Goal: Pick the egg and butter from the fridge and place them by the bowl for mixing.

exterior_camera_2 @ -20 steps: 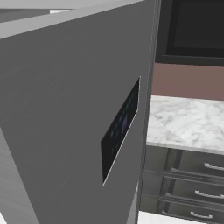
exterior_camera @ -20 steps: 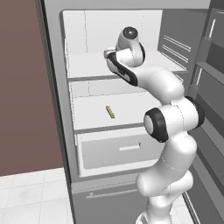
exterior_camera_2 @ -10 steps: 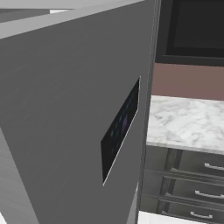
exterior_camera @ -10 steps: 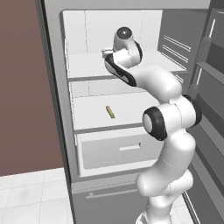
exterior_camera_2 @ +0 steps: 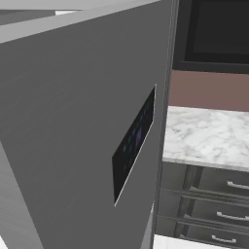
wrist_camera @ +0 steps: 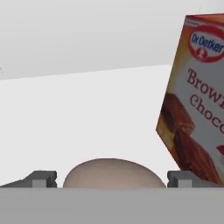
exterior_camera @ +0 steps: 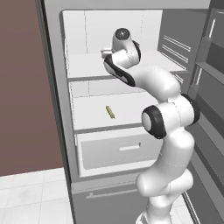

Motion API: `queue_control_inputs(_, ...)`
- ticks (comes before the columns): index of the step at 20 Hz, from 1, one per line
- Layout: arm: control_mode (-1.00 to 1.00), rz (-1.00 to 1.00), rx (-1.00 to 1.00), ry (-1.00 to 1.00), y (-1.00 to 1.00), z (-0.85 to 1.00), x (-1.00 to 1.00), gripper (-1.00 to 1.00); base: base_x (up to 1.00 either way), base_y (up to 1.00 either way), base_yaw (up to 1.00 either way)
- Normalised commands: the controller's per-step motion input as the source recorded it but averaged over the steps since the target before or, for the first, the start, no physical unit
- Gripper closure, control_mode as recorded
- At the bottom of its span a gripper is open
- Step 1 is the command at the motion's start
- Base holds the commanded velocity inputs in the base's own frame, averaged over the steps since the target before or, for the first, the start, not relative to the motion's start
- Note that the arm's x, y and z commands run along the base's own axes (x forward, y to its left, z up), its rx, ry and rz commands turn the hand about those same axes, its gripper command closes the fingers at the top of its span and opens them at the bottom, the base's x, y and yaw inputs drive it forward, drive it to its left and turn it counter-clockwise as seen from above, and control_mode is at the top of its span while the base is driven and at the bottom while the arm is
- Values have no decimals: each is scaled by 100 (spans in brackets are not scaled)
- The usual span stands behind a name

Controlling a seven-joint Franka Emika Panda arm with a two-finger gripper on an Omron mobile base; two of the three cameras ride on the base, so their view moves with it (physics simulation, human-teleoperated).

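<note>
The fridge (exterior_camera: 87,65) stands open with my arm reaching onto its upper shelf. In the hand view the brownish egg (wrist_camera: 114,171) lies on the white shelf, right between my fingertips (wrist_camera: 43,178). My gripper (wrist_camera: 114,180) is open around the egg, its jaws apart on either side. The gripper (exterior_camera: 106,53) sits at the upper shelf's left middle. The butter (exterior_camera: 110,112), a thin yellow-olive stick, lies on the shelf below. The bowl is out of view.
An upright red-brown brownie carton (wrist_camera: 197,96) stands close to the right of the egg. A white drawer (exterior_camera: 118,151) sits under the butter's shelf. The grey fridge door (exterior_camera_2: 73,121) blocks the right base view, with a marble counter (exterior_camera_2: 209,136) and drawers (exterior_camera_2: 219,194) beyond.
My hand has moved a little to the left and deeper onto the upper shelf. The jaws have stayed wide open, and the butter has not moved.
</note>
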Motion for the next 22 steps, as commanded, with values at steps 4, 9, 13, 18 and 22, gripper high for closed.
queue_control_inputs(4,-100,-1,7,10,0,-8,4,-100,0,0,0)
queue_control_inputs(9,-100,-2,7,16,2,-22,0,-100,0,0,0)
queue_control_inputs(13,-100,0,5,5,0,-19,9,-100,0,0,0)
queue_control_inputs(18,-100,0,4,0,0,-14,14,-100,0,0,0)
queue_control_inputs(22,-100,-1,1,1,2,-26,4,-100,0,0,0)
